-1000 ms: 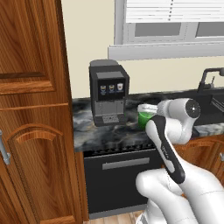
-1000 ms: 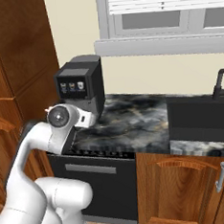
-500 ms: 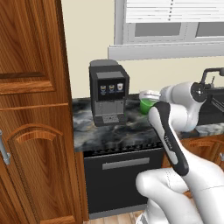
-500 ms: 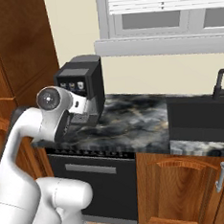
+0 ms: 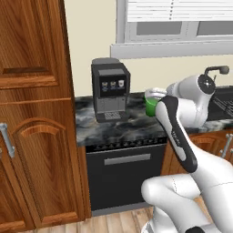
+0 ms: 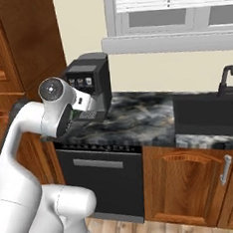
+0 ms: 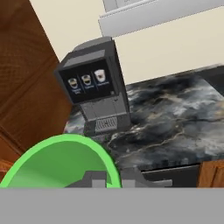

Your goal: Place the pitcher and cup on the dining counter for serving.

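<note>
- Cup (image 5: 151,105), the small green tumbler, was up off the marbled counter (image 5: 132,125), carried in the air just to the right of the coffee machine (image 5: 110,89) and in front of the window sill (image 5: 173,49).
- Gripper (image 7: 113,178) was clamped on the cup's rim, one fingertip inside the green wall and one outside (a rim pinch suits a handleless tumbler and keeps it mouth-up).
- Being lifted clear like this looked like the carrying stage, with the cup not yet on the dining counter.
- Coffee machine's front panel (image 7: 87,81) showed three small cup pictograms in a row; no lettering or brand could be read on it.
- Dishwasher (image 6: 103,178) below the counter showed no legible label either.
</note>
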